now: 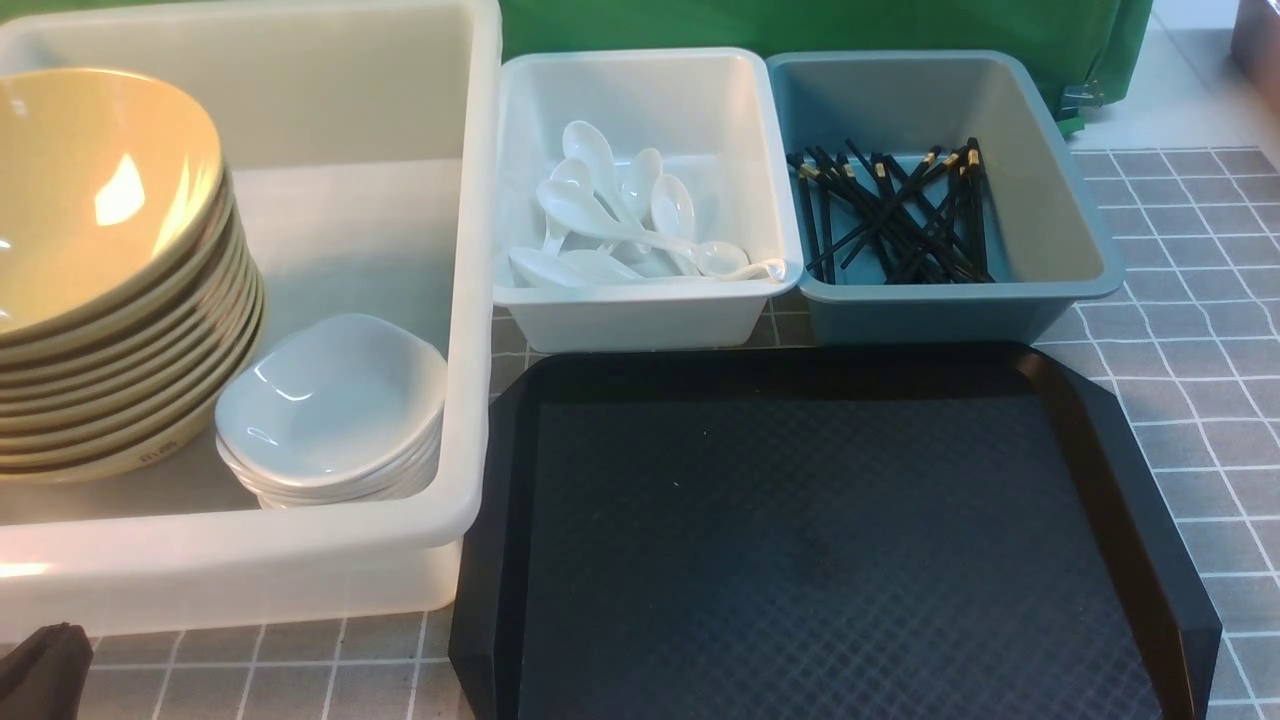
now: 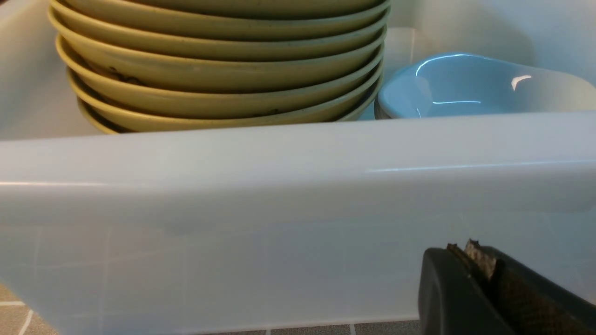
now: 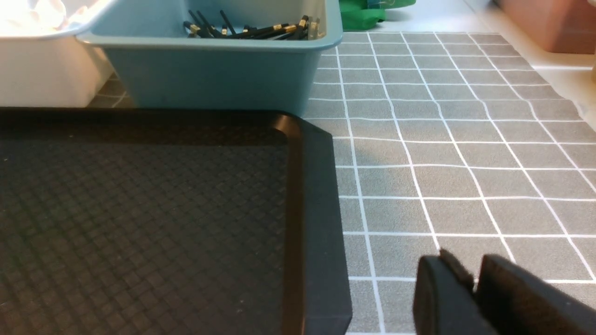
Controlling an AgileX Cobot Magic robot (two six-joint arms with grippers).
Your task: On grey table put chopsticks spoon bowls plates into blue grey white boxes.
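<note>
1. Chopsticks (image 1: 900, 215), black with gold bands, lie crisscrossed in a heap inside the blue-grey box (image 1: 960, 310), which I see at the right of the front view.
2. Just beside it stands the white box (image 1: 640, 320), with glossy white spoons (image 1: 620, 220) jumbled inside.
3. On my left is the large translucent tub (image 1: 330, 545), holding a tall, leaning stack of yellowish-beige bowls (image 1: 100, 230); next to them sit the small white plates (image 1: 335, 400), also stacked.
4. A black tray (image 1: 820, 540) lies on the grey table (image 1: 1200, 400), in front of the two smaller boxes.
5. My left gripper (image 2: 470, 246) is pressed together, pinching nothing, near the outer wall of the tub.
6. My right gripper (image 3: 472, 274) has its fingertips slightly parted, nothing between them, over the table's grid beside the tray.
7. Behind the boxes I see something green (image 1: 800, 25).
</note>
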